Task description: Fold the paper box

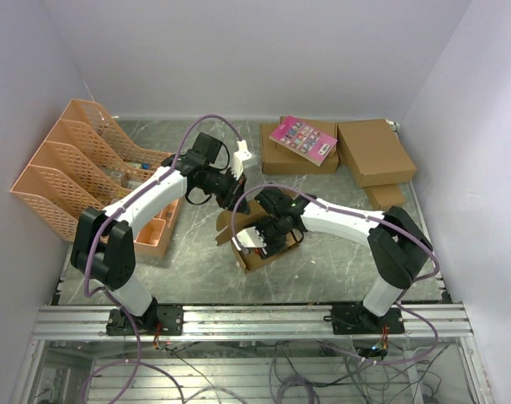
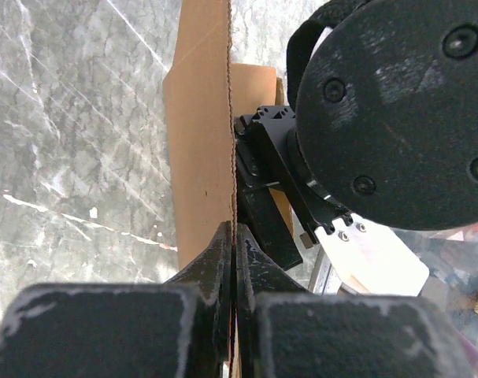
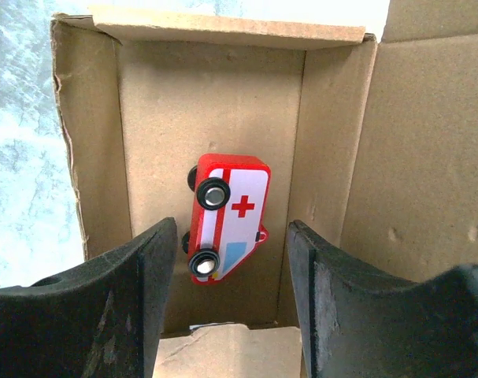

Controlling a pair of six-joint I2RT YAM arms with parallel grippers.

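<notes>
The paper box stands open in the middle of the table, brown cardboard with its flaps raised. My left gripper is shut on the thin edge of one upright flap, pinched between both fingers. My right gripper hangs open over the box's inside, its fingers apart and touching nothing. A red and white toy ambulance lies on its side on the box floor, between and just beyond the fingertips. The right gripper covers part of the box in the top view.
Orange file racks and an orange tray stand at the left. At the back right lie two larger brown boxes, one under a pink booklet, and a small brown box. The right arm's black body is close beside the flap.
</notes>
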